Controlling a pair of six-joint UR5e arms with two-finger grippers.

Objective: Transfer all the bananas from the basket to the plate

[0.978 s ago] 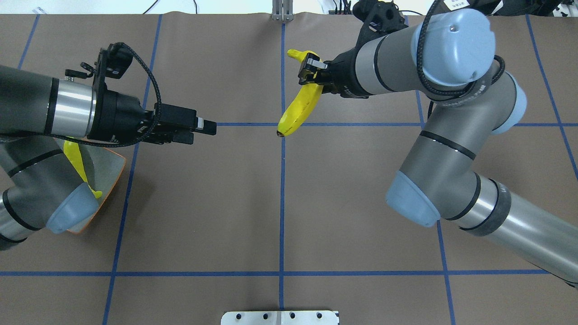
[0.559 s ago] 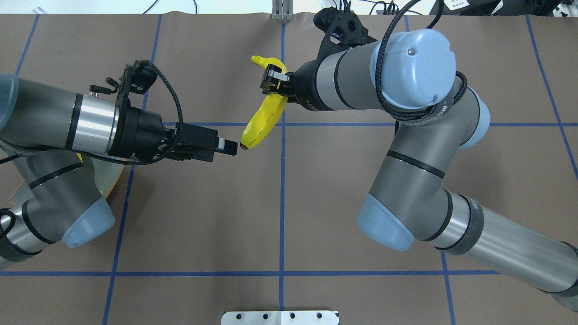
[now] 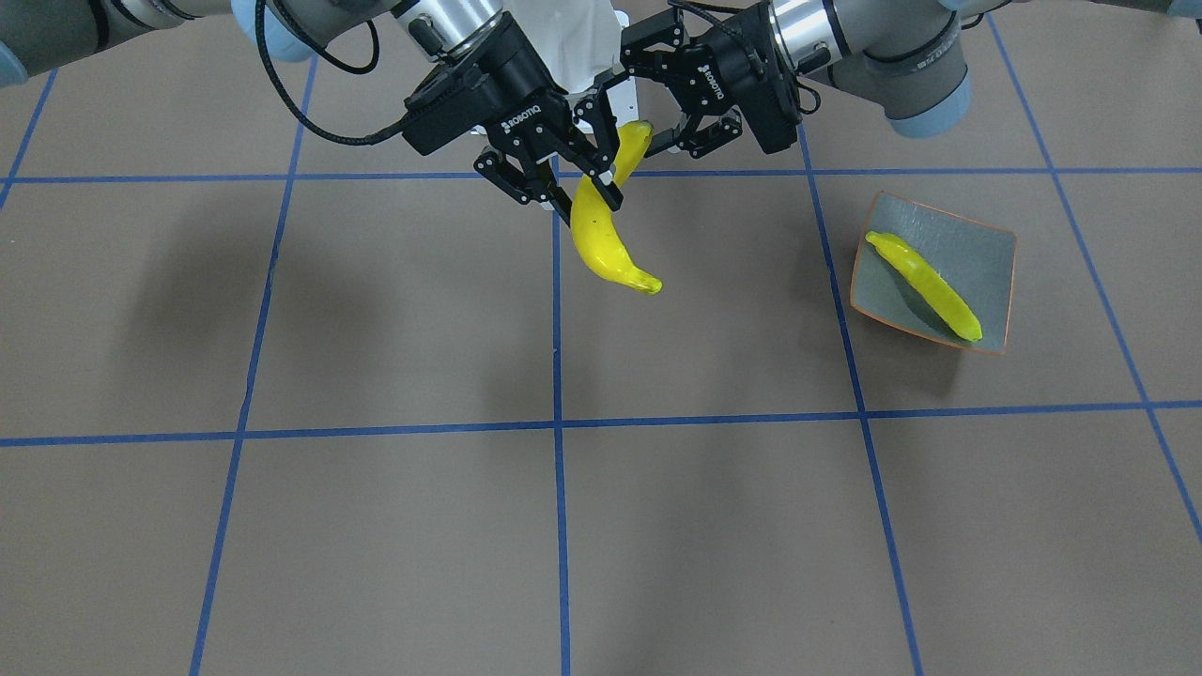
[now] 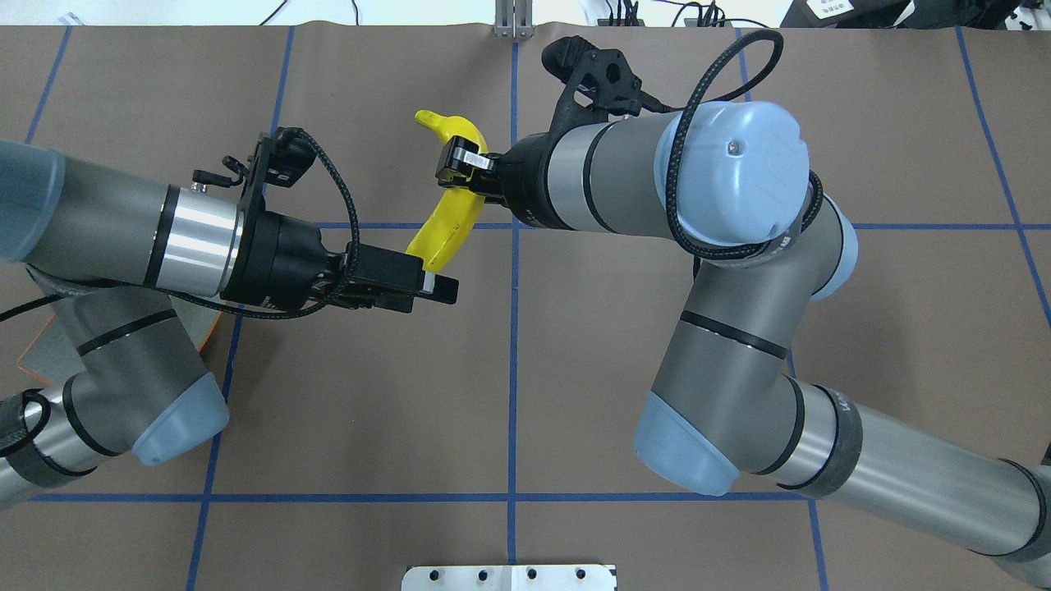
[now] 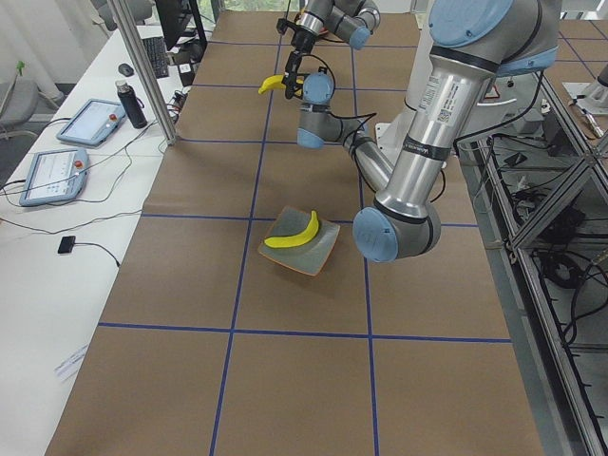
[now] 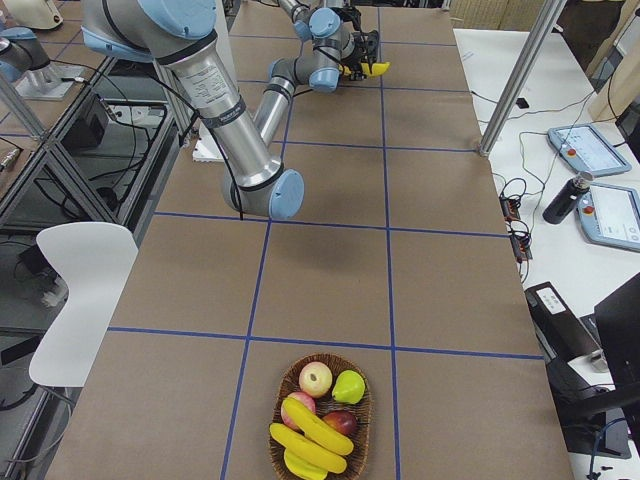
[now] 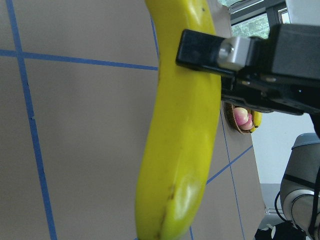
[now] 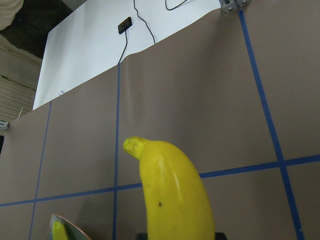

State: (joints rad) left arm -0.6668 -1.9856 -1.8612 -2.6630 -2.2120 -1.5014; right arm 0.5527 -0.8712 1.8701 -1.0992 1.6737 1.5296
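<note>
apple (image 6: 316,379), green fruit (image 6: 348,386) side by side; white chair (image 6: 85,270) beside brown mat (image 6: 320,270); dark bottle (image 6: 558,198) beside tablet (image 6: 610,215).

Grey tubular left arm (image 4: 98,222) and right arm (image 4: 722,386) carry pale blue joint caps, thin black bands and silver wrist rings. Black left gripper (image 4: 439,287) and right gripper (image 4: 456,168) bear white ROBOTIQ lettering. Braided black cables (image 4: 348,201) loop at both wrists.

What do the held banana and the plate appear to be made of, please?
The held banana: likely plastic, judging by its glossy, uniformly bright yellow skin. The plate: possibly glazed ceramic or melamine; speckled grey-green surface, thin orange rim.
</note>
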